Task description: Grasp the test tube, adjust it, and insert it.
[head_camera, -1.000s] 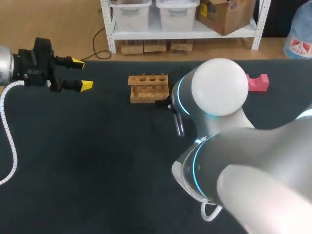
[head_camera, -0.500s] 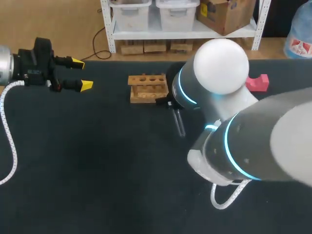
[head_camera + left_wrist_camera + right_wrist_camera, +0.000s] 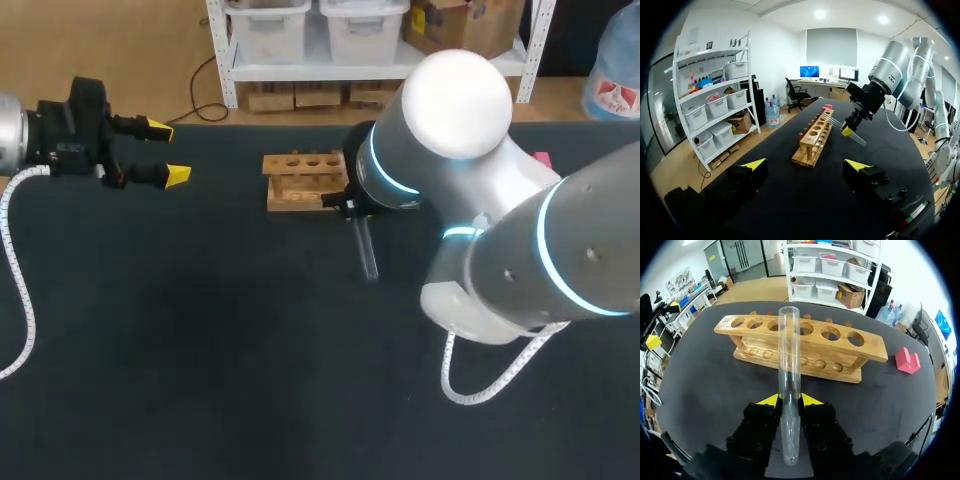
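The clear glass test tube (image 3: pixel 789 385) sits between the two yellow tips of your right gripper (image 3: pixel 789 399). Both fingers press on it from opposite sides, so the gripper is closed narrowly on the tube and nothing else. In the right wrist view the tube runs along the fingers and sticks out well ahead of them, towards the light wooden test tube rack (image 3: pixel 805 342). You can see six round holes in the rack's top bar there, and the tube is in none of them.

From the head view the tube lies at a slant just in front of the rack, with its gripped end nearer the rack and its free end pointing away from it. In the left wrist view it is tilted and lifted clear of the dark table cloth (image 3: pixel 200 330).

A small pink block (image 3: pixel 907 361) rests on the cloth beyond the rack's right end, apart from both rack and tube.

Your left gripper (image 3: pixel 165 151) hangs over the table's left side, well apart from the rack. Its fingers are spread wide and have nothing between them.
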Controlling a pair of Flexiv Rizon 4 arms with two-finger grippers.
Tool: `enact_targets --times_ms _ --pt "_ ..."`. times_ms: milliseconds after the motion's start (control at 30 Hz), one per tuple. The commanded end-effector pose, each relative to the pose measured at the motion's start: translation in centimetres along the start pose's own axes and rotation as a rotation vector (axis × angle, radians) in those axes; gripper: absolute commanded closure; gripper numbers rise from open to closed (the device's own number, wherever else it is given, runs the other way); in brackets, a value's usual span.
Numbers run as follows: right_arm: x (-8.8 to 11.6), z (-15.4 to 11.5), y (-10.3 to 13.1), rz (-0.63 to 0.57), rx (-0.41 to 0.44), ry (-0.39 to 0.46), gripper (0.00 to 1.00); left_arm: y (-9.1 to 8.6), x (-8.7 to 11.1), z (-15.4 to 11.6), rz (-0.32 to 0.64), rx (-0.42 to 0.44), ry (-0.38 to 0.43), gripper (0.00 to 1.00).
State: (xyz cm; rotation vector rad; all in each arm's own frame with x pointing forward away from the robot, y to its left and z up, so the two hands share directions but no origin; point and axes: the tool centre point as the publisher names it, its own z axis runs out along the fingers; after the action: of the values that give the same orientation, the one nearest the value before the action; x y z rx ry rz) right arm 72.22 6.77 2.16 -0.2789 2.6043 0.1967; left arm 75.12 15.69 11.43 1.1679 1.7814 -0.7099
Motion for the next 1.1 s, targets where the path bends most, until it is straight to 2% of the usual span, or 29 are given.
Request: enact_targets --times_ms 33,200,467,633,800,1100 --pt "-0.4 0.2 0.0 0.002 -0.004 0.071 1.0 0.0 0.1 0.0 0.003 0.0 -0.005 0.0" --pt "-0.4 -0.1 -0.3 0.013 0.005 0.046 1.0 0.0 0.1 0.0 0.003 0.0 -0.005 0.0" --pt "-0.1 -2.6 -1.1 0.048 0.032 -0.022 1.0 0.0 0.1 0.0 0.003 0.0 -0.005 0.0" --pt "-0.5 -4.8 -1.7 0.09 0.024 -0.126 1.0 0.0 0.1 0.0 0.003 0.0 -0.005 0.0" --pt "-1.6 -6.8 -2.3 0.124 0.006 -0.291 1.0 0.0 0.1 0.0 0.003 0.0 -0.005 0.0" --pt "-5.1 -10.7 -2.7 0.118 -0.037 -0.538 1.0 0.0 0.1 0.0 0.003 0.0 -0.005 0.0"
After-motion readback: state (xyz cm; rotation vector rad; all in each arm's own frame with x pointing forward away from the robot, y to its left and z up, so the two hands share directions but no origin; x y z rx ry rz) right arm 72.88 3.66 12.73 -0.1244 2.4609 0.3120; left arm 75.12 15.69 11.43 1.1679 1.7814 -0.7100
